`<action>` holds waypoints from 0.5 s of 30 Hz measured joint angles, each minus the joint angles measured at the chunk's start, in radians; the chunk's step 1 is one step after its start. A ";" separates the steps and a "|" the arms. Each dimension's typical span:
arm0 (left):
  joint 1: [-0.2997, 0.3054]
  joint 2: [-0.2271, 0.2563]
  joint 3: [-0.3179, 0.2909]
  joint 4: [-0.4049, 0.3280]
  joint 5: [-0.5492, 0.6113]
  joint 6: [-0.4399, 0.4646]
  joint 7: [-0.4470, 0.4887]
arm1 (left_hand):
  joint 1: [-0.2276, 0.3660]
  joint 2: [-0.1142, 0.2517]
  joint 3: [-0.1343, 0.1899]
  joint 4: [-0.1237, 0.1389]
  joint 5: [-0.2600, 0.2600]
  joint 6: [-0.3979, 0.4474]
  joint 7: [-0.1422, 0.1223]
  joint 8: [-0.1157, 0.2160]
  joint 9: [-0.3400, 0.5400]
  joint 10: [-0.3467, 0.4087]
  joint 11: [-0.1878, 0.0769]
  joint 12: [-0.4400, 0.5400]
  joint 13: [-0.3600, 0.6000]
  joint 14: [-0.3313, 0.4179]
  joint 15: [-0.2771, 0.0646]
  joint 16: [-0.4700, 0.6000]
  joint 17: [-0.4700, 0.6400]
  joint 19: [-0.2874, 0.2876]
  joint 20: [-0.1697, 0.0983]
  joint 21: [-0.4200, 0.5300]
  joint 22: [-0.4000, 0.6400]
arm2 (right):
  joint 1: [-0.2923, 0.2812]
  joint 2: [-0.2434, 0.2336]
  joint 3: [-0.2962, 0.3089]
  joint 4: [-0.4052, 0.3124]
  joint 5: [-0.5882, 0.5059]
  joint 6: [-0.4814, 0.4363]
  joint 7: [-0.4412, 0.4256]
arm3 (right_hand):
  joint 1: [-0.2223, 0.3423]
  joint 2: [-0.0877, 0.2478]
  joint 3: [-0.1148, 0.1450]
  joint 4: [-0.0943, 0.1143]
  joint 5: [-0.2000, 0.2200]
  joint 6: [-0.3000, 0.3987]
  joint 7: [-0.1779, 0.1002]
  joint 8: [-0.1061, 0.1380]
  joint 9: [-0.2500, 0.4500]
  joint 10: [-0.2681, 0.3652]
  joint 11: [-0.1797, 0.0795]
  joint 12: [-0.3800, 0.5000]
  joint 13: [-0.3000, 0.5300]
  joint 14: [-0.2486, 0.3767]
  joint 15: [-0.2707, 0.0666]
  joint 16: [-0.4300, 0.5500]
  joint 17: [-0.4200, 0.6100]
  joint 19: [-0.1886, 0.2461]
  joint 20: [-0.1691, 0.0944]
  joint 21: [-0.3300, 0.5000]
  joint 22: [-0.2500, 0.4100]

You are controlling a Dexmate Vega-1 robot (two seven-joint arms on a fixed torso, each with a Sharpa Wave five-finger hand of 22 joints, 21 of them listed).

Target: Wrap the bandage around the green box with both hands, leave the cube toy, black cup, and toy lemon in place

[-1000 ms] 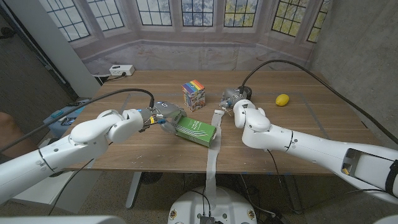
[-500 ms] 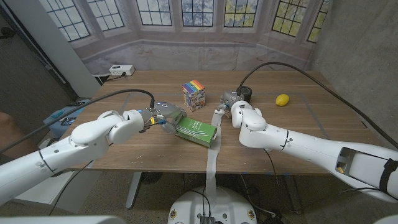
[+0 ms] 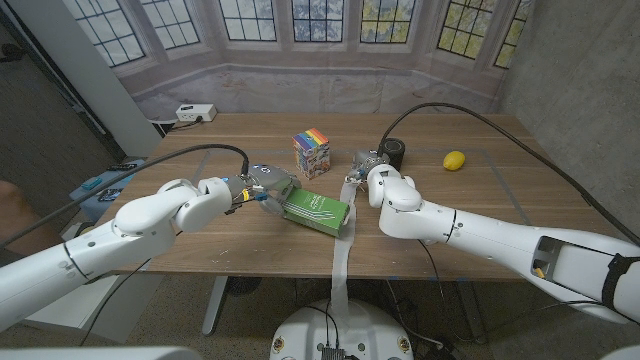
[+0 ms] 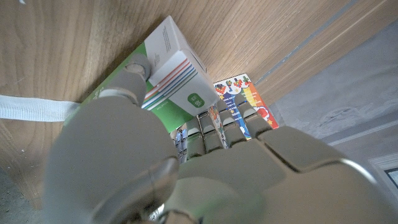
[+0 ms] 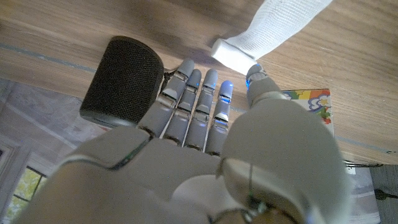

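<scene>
Wrap, early stage: left robot hand grips box; right robot hand reaches for bandage end; next, likely carry end over box.

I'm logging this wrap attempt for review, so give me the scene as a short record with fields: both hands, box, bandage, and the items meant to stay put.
left hand: grips the end of the green box
right hand: reaches for the top end of the bandage
green box: lies on the table, near its front edge
bandage: runs past the box's right end and hangs over the table's front edge
cube toy: behind the box
black cup: just behind the right hand
toy lemon: far right, apart
</scene>
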 measured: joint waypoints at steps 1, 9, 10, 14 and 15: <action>0.000 0.000 0.000 0.000 0.000 0.000 0.000 | 0.000 0.000 0.000 0.000 0.000 0.000 0.000 0.000 0.000 0.000 0.000 0.000 0.000 0.000 0.000 0.000 0.000 0.000 0.000 0.000 0.000 | 0.000 0.001 -0.001 0.002 0.000 0.000 0.000 | 0.004 -0.004 0.000 0.000 0.000 0.000 0.000 0.000 0.000 0.000 0.000 0.000 0.000 0.000 0.000 0.000 0.000 0.000 0.000 0.000 0.000; 0.003 0.000 0.002 0.002 -0.001 0.000 0.003 | -0.001 0.001 0.000 0.000 0.000 0.000 0.000 0.008 0.000 0.000 0.000 0.000 0.000 0.000 0.000 0.000 0.000 0.004 -0.004 0.000 0.000 | 0.000 0.018 -0.010 0.032 -0.001 0.010 -0.021 | 0.004 -0.004 -0.001 0.001 0.000 0.000 0.000 0.000 0.000 0.002 -0.002 0.000 0.000 0.000 0.000 0.000 0.005 0.000 0.000 0.000 0.000; 0.004 0.000 0.002 0.002 -0.001 0.000 0.003 | -0.001 0.001 0.000 0.000 0.000 0.000 0.000 0.008 0.000 0.000 0.000 0.000 0.000 0.000 0.000 0.000 0.000 0.004 -0.004 0.000 0.000 | 0.000 0.019 -0.011 0.036 -0.002 0.013 -0.023 | 0.004 -0.004 -0.003 0.003 0.000 0.000 0.000 0.000 0.000 0.005 -0.005 0.000 0.000 0.000 0.000 0.000 0.005 0.000 0.000 0.000 0.000; 0.005 0.000 0.002 0.002 -0.001 0.001 0.003 | -0.001 0.001 0.004 -0.004 0.000 0.000 0.000 0.008 0.000 0.000 0.000 0.000 0.005 0.000 0.000 0.000 0.000 0.007 -0.007 0.000 0.000 | 0.000 0.023 -0.013 0.048 -0.004 0.020 -0.028 | 0.004 -0.004 -0.004 0.004 0.000 0.000 0.000 0.000 0.000 0.005 -0.005 0.000 0.000 0.000 0.000 0.000 0.005 0.009 0.002 0.000 0.000; 0.006 0.000 0.002 0.002 -0.002 0.002 0.003 | -0.001 0.001 0.004 -0.004 0.000 0.000 0.000 0.010 0.000 0.000 0.000 0.000 0.005 0.000 0.000 0.000 0.000 0.007 -0.007 0.000 0.000 | -0.001 0.024 -0.014 0.051 -0.004 0.023 -0.030 | 0.004 -0.004 -0.004 0.004 0.000 0.000 0.000 0.000 0.000 0.005 -0.005 0.000 0.000 0.000 0.000 0.000 0.005 0.011 0.000 0.000 0.000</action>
